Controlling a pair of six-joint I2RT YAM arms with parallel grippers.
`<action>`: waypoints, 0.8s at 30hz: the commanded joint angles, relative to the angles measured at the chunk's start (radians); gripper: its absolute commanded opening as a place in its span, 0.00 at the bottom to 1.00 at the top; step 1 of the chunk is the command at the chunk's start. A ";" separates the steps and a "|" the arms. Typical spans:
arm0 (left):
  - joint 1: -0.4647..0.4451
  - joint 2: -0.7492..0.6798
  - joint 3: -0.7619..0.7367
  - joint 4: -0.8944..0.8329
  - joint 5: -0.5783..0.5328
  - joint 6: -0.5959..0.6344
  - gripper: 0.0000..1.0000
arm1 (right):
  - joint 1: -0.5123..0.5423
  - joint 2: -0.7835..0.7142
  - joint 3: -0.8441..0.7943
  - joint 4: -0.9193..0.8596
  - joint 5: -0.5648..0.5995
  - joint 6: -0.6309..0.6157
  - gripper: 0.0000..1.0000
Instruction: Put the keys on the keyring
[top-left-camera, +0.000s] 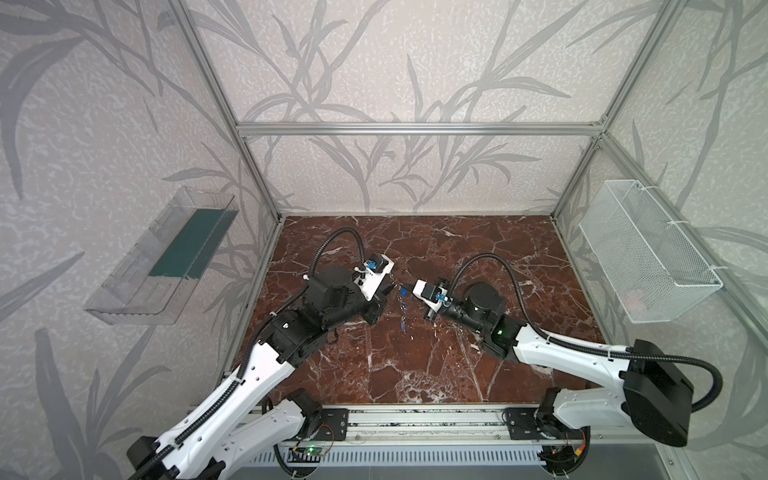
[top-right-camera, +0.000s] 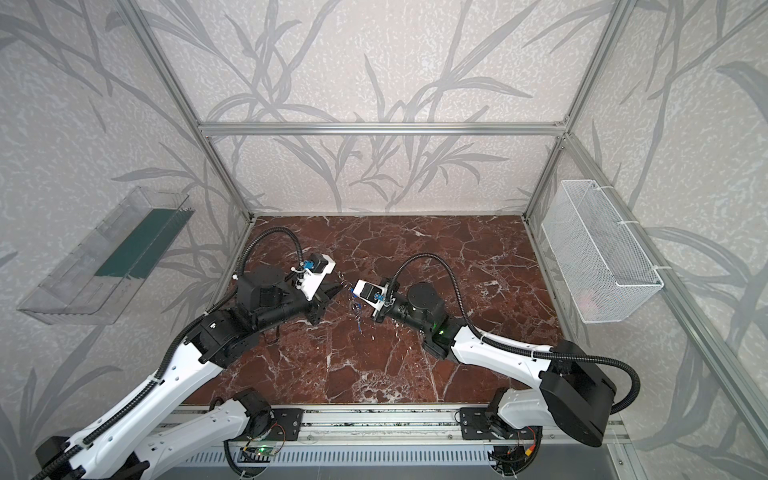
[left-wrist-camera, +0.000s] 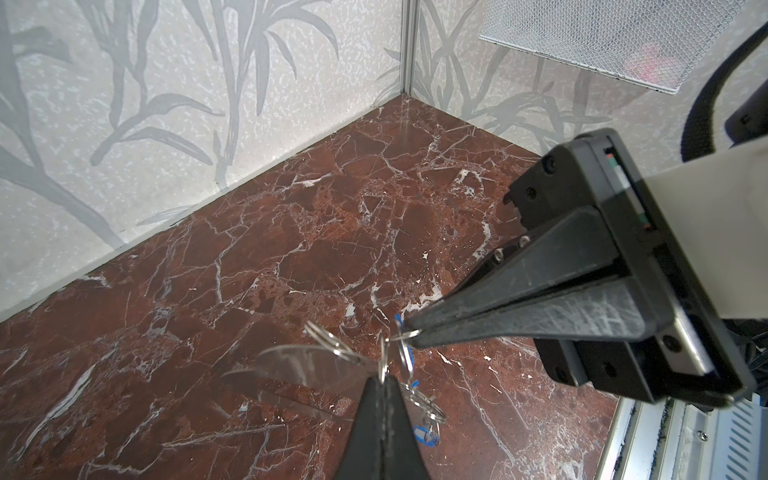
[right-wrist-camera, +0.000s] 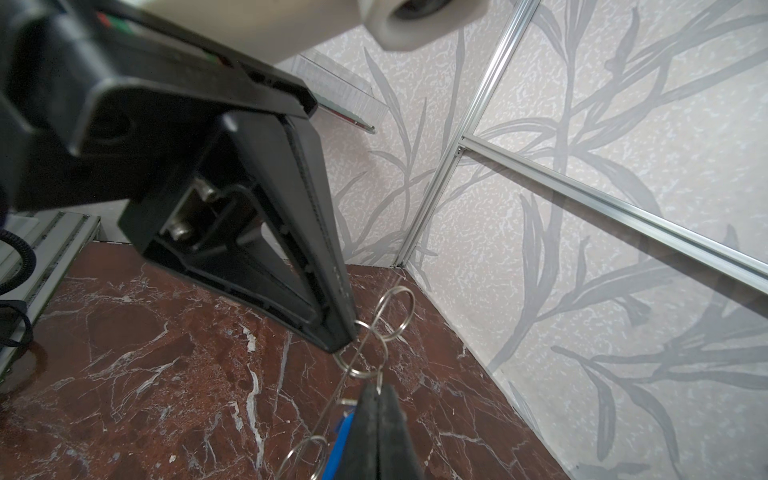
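Both grippers meet in mid-air over the marble table (top-left-camera: 415, 365). The keyring (left-wrist-camera: 303, 365) is a thin, flat, see-through grey plate with small split rings along its edge. My left gripper (left-wrist-camera: 383, 379) is shut on one of those small rings at the plate's edge. My right gripper (right-wrist-camera: 379, 387) faces it tip to tip, shut on a neighbouring small ring. Below them dangle the keys (top-left-camera: 403, 309) with blue tags (left-wrist-camera: 426, 434). In both top views the left gripper (top-right-camera: 338, 286) and right gripper (top-right-camera: 353, 289) almost touch. The plate is barely visible from above.
A white wire basket (top-left-camera: 648, 249) hangs on the right wall. A clear plastic shelf (top-left-camera: 162, 257) hangs on the left wall. Aluminium frame posts stand at the corners, and the arms' mounting rail (top-left-camera: 415, 419) runs along the table's front edge.
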 joint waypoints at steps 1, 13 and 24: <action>0.001 -0.005 0.022 0.021 0.016 0.007 0.00 | 0.008 0.003 0.019 0.028 0.008 0.008 0.00; 0.001 -0.002 0.023 0.017 0.019 0.009 0.00 | 0.008 0.004 0.017 0.037 0.008 0.016 0.00; 0.001 0.000 0.025 0.018 0.016 0.010 0.00 | 0.007 0.004 0.019 0.024 -0.033 0.002 0.00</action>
